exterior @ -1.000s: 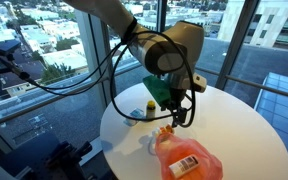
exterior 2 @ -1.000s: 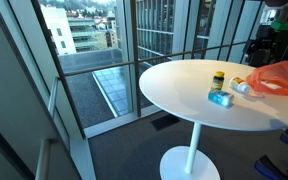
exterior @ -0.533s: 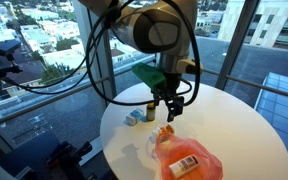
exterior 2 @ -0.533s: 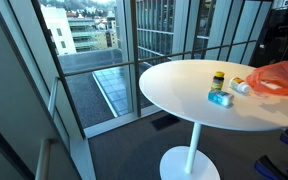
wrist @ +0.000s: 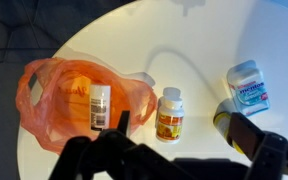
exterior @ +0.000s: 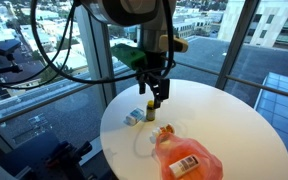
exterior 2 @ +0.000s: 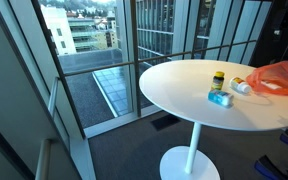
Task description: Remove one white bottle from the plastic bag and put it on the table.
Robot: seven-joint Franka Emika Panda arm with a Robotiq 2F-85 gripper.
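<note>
Only the word "mentos" can be read, in the wrist view. In the wrist view the other labels are only blurs. Ahead of the pincer (exterior: 156,99) lies a small bottle (wrist: 169,115) with an orange label. To its left the white bottle (wrist: 100,107) in the plastic bag (wrist: 44,100) bears dark-lined print. To its right, on the desk (wrist: 204,40), a container (wrist: 249,86) has blue print.

Pale grey rounded arm (exterior: 134,10), looping black cables (exterior: 72,75), green wrist block (exterior: 134,57), black claw (exterior: 158,98).
</note>
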